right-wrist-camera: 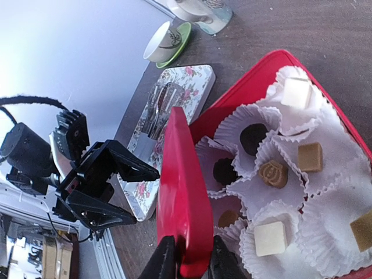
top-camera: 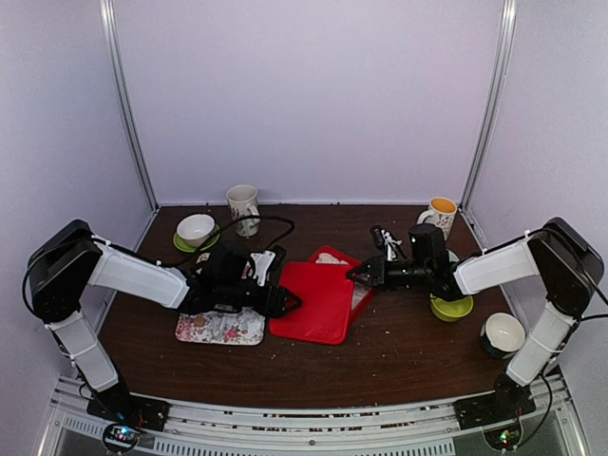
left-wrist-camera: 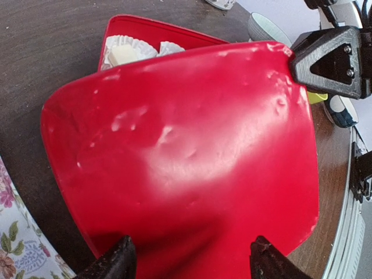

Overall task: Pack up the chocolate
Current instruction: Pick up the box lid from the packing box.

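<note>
Right wrist: claw pinched on the lid, chocolates open in the box

Right wrist view shows the right claw point(right-wrist-camera: 189, 256) narrowed onto the edge of the red lid point(right-wrist-camera: 183, 192), one finger pressed on each face. The lid stands tilted up on edge along the left side of the red box point(right-wrist-camera: 241, 84). The chocolate point(right-wrist-camera: 274, 173) sits uncovered inside the box. There are dark, tan and pale pieces, each in its own white paper cup point(right-wrist-camera: 325, 197).

The left claw point(right-wrist-camera: 145, 197) is on the other side of the lid with its jaws spread wide. From the left wrist view its two fingers point(left-wrist-camera: 110, 261) stand well apart, both on the same side of the lid, over its upper face. I cannot tell whether either finger touches it. The right claw's black tip clamps the lid's far right corner in that view.

From the top view the box sits mid-table with the lid across its left and near part. A flowered tray point(top-camera: 220, 327) lies just left of the lid on the brown table point(top-camera: 399, 351), carrying metal tongs point(right-wrist-camera: 160, 107). The left arm partly hides them from above.
</note>
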